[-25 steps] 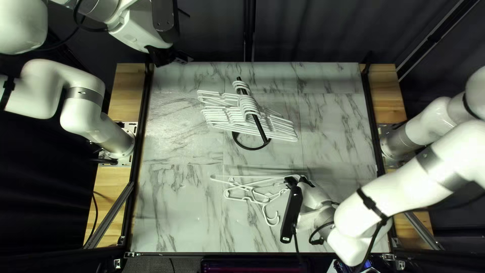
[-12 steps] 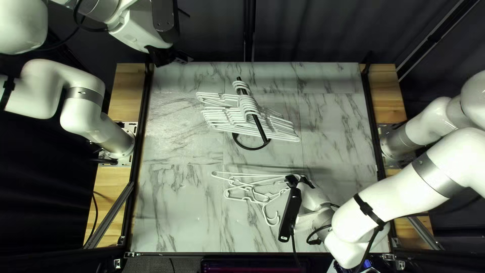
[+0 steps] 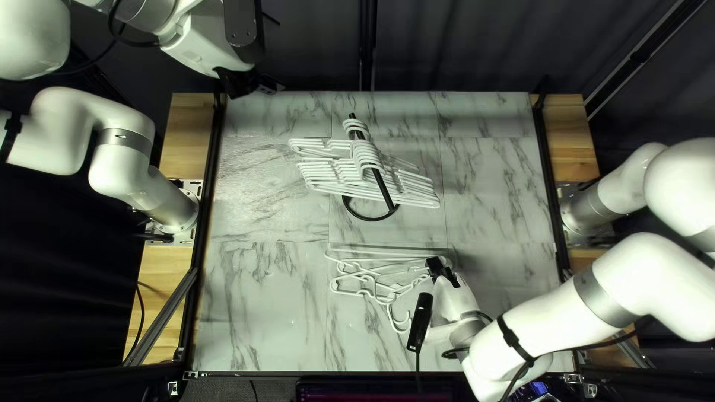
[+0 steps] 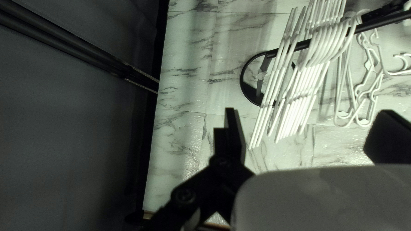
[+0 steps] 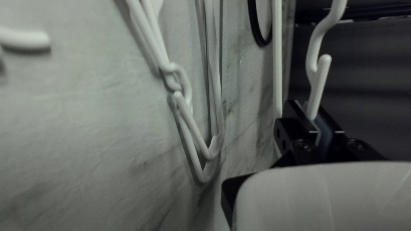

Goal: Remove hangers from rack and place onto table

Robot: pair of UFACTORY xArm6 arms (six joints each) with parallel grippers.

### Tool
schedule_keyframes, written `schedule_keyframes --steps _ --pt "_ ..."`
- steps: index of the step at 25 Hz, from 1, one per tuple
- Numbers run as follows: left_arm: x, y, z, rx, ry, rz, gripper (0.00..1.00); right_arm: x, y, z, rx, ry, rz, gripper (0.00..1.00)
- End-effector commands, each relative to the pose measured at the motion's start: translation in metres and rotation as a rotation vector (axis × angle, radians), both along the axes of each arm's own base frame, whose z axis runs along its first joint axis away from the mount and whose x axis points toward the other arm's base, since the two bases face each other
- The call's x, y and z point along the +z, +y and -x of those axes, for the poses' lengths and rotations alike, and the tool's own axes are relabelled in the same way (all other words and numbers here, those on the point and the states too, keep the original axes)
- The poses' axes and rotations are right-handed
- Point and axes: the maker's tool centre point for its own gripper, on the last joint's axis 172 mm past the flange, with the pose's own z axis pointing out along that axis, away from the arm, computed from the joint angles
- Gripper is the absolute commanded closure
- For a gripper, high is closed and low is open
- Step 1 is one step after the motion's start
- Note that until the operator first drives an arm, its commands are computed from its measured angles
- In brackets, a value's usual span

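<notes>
At the bottom right of the top left view, my right gripper (image 3: 435, 268) holds a white hanger (image 3: 383, 257) low over or against the table. In the right wrist view my right gripper (image 5: 311, 114) is shut on this hanger (image 5: 316, 51) between both fingers. Other white hangers (image 3: 357, 291) lie overlapping on the table beside it. A row of white hangers (image 3: 335, 175) hangs on the black rack (image 3: 386, 195). Beyond the table's far left corner is my left gripper (image 3: 257, 86). In the left wrist view my left gripper (image 4: 306, 128) stands open, its fingers holding nothing.
My right forearm (image 3: 555, 313) crosses the table's near right corner. Black rails (image 3: 206, 197) run along the table's sides, with wooden strips (image 3: 192, 138) outside them. The rack's round base (image 3: 370, 219) stands just beyond the lying hangers.
My right gripper has turned and shifted slightly right, drawing the held hanger rightward with it. The right arm's elbow has swung nearer the table's near edge. My left arm has kept still.
</notes>
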Motion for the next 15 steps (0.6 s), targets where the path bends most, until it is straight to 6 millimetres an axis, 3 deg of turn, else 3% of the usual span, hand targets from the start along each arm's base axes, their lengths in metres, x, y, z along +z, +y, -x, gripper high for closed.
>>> schedule_keyframes --steps 1,7,15 --pt "0.0 0.0 0.0 0.0 0.0 0.0 0.0 -0.002 -0.003 0.008 0.023 0.045 -0.006 1.0" --pt "0.0 0.0 0.0 0.0 0.0 0.0 0.0 -0.001 0.01 0.003 0.13 0.094 -0.048 1.0" --pt "0.0 0.0 0.0 0.0 0.0 0.0 0.0 -0.006 0.011 0.001 0.212 0.103 -0.043 1.0"
